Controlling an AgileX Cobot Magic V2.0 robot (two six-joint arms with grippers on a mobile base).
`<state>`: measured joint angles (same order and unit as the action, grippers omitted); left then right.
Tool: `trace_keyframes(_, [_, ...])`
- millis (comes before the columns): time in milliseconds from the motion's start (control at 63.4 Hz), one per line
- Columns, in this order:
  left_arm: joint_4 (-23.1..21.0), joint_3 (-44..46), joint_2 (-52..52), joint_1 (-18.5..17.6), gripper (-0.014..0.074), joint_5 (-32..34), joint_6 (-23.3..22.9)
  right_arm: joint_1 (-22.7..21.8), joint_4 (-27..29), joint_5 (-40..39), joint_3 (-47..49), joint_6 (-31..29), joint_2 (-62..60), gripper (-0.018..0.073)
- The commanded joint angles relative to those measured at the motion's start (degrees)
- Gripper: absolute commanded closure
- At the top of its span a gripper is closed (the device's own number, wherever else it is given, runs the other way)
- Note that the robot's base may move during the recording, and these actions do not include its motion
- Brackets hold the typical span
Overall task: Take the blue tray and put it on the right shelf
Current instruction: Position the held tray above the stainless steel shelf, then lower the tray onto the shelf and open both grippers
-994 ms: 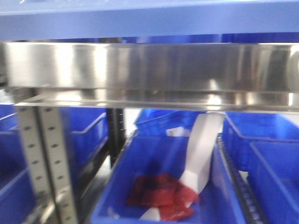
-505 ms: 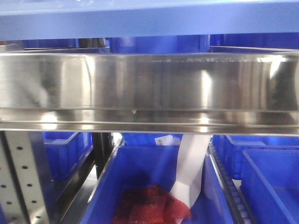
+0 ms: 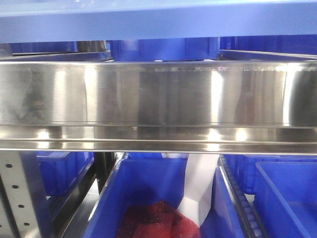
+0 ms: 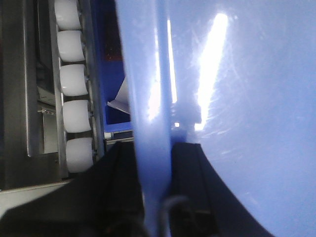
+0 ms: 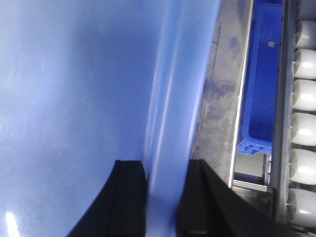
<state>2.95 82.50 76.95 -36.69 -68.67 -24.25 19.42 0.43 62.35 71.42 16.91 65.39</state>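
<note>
Left hand (image 4: 155, 165), right hand (image 5: 165, 173) pinch blue tray (image 4: 256, 98) rim; white card (image 3: 200, 183) unreadable.

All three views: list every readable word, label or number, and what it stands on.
No text can be read.
The white paper strip in the deep blue bin: no print shows.
The small grey patch on the dark blue bin: too small to read.
The blue tray and the shelf rail: no marks.
</note>
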Motion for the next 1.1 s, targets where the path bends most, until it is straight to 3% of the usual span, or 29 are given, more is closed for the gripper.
trace_keyframes(0, [2.9, 1.4, -1.6, -0.4, 0.0645, -3.6, 1.8, -0.5, -3.3, -3.6, 1.8, -0.9, -1.4, 0.0491])
trace_keyframes(1088, [1.9, 1.4, -1.6, -0.4, 0.0645, -3.2, 1.8, -0.5, -3.3, -4.0, 1.8, -0.9, -1.4, 0.0491])
